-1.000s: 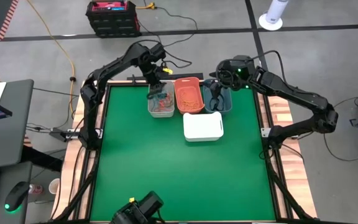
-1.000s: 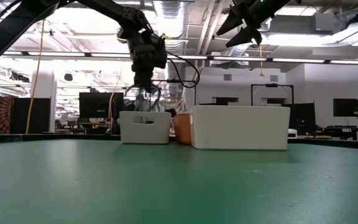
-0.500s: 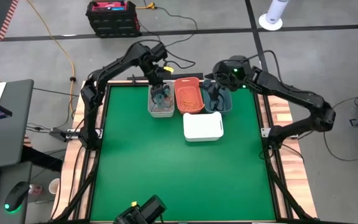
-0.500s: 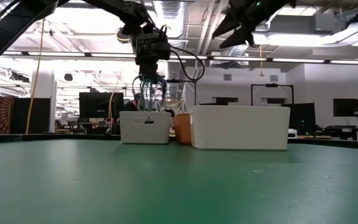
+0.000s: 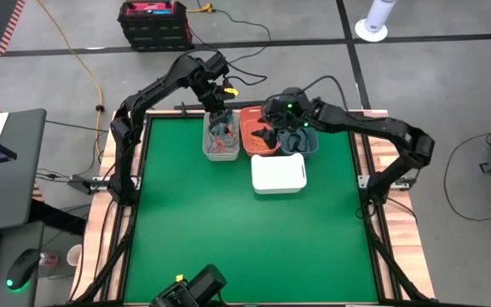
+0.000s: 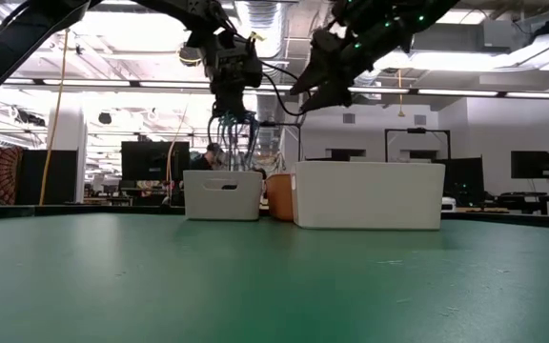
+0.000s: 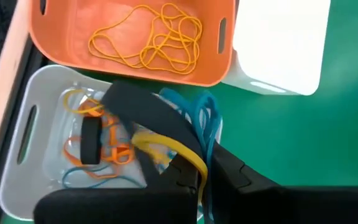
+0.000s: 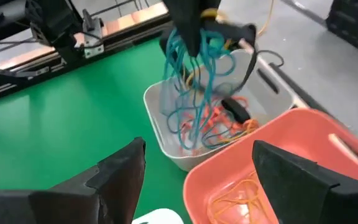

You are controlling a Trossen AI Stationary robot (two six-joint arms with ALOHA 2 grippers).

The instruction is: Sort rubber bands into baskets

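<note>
Four baskets stand at the table's far middle: light grey (image 5: pixel 210 150), coral-orange (image 5: pixel 247 119), dark slate-blue (image 5: pixel 311 145) and white (image 5: pixel 278 173). My left gripper (image 5: pixel 219 114) hangs over the grey basket, shut on a bunch of teal-blue rubber bands (image 8: pixel 197 68). More orange, red, teal and black bands (image 7: pixel 95 149) lie in the grey basket (image 7: pixel 23 143). Yellow bands (image 7: pixel 151 37) lie in the coral basket (image 7: pixel 129 71). My right gripper (image 5: pixel 273 136) stands open and holds nothing. It is above the coral and slate-blue baskets, and in its own wrist view (image 8: pixel 197 180) it faces the hanging bunch. My left gripper pinches the upper ends of several teal-blue bands (image 8: pixel 190 45) between its two fingers, coming steeply from above. The loops (image 6: pixel 229 143) hang slack below the fingers. Their lower ends (image 8: pixel 188 127) reach into the grey basket, tangled with orange bands. A yellow band (image 7: pixel 166 146) lies at one finger.
The white basket (image 6: pixel 370 195) stands nearer than the other three and hides the slate-blue one in the low view. The green table (image 5: pixel 237 247) spreads toward the near edge. The two arms are close together over the baskets.
My left gripper has risen a little over the grey basket, drawing the teal bunch up so that it hangs longer above the rim. My right gripper, still open, has come down and toward the table's left, from over the slate-blue basket toward the coral one.
</note>
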